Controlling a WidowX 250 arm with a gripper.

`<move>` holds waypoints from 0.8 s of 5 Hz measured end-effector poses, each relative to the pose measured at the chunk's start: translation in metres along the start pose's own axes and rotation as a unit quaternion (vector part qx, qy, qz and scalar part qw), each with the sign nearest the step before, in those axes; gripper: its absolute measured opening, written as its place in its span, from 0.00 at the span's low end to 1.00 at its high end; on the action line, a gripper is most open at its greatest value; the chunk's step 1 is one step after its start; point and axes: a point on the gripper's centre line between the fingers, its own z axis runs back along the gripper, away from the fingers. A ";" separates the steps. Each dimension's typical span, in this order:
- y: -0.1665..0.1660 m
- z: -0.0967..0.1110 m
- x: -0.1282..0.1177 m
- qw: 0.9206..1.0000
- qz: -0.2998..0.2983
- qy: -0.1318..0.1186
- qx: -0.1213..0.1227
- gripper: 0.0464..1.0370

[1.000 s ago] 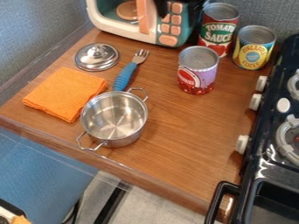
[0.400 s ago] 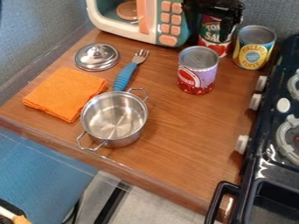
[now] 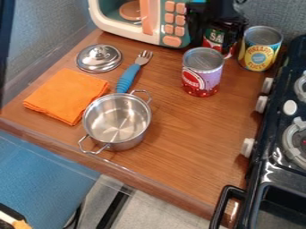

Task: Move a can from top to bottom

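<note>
At the top of the view the black gripper (image 3: 216,21) hangs low over the tomato sauce can (image 3: 214,36), covering its top and much of its label. This can stands upright at the back of the counter. In front of it and a little left is an upright purple and red can (image 3: 202,74) with a bare metal lid. To the right stands the yellow and blue pineapple can (image 3: 259,50). Whether the gripper holds the tomato can is hidden.
A toy microwave (image 3: 156,36) stands left of the gripper. On the wooden counter (image 3: 191,134) lie a metal pot (image 3: 116,120), an orange cloth (image 3: 65,95), a lid (image 3: 99,58) and a blue-handled fork (image 3: 127,78). The black stove (image 3: 269,165) borders the right side.
The gripper has come in from the top edge and moved down over the tomato sauce can, covering more of it. The cans have not visibly moved.
</note>
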 end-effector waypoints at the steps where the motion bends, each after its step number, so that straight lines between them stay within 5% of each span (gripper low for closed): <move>1: 0.000 -0.015 -0.008 1.000 0.007 0.023 0.004 0.96; 3: -0.009 -0.026 -0.034 0.997 0.028 0.066 -0.022 0.96; 4: -0.012 -0.001 -0.032 0.997 0.054 0.051 -0.036 0.96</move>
